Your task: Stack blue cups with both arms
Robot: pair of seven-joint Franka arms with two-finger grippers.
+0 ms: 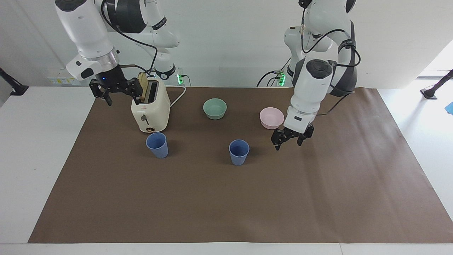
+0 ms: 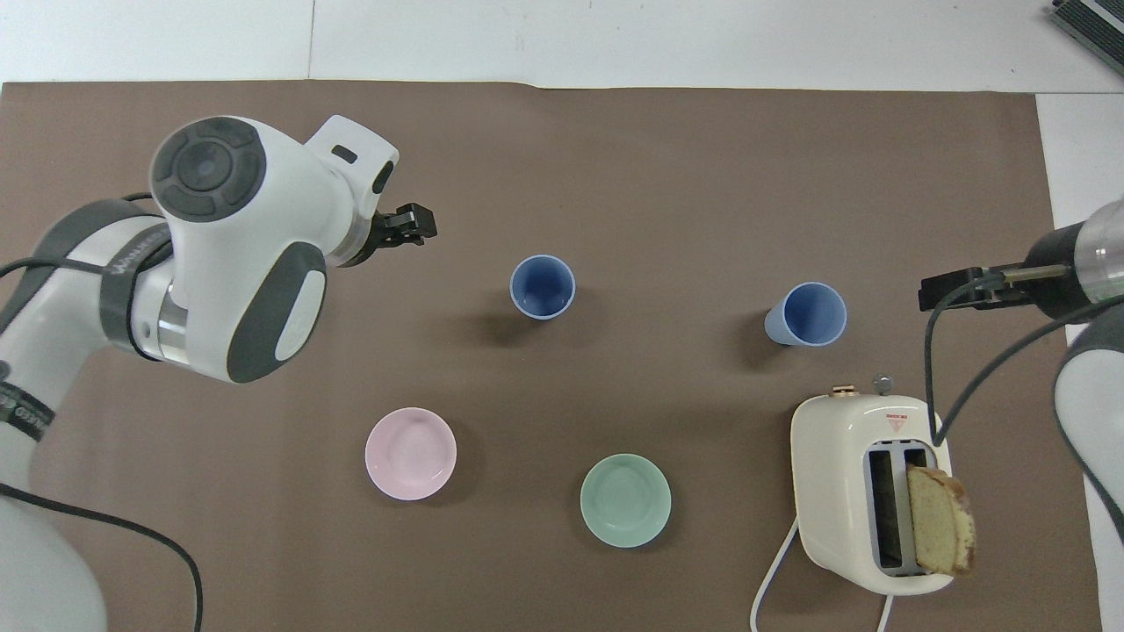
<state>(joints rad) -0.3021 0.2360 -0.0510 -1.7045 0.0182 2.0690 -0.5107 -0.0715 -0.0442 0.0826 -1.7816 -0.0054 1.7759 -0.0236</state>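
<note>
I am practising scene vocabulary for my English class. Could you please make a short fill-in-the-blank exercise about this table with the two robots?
1. The two blue cups stand ____ on the brown mat.
2. The toaster holds one slice of ____.
3. The left gripper, open, holds ____.
4. The bowl beside the pink bowl is ____.

Missing words: upright; bread; nothing; green

Both arms are showing glossy white shells with dark grey panels and black bands at the joints, the left arm [image 1: 311, 85] carrying a round grey cap and lettering on its band. Black cables are looping along each, and the right arm [image 1: 88, 39] is wearing a silver collar above its black pincer [image 1: 118, 94]. The left pincer [image 1: 288, 141] is black too.
</note>
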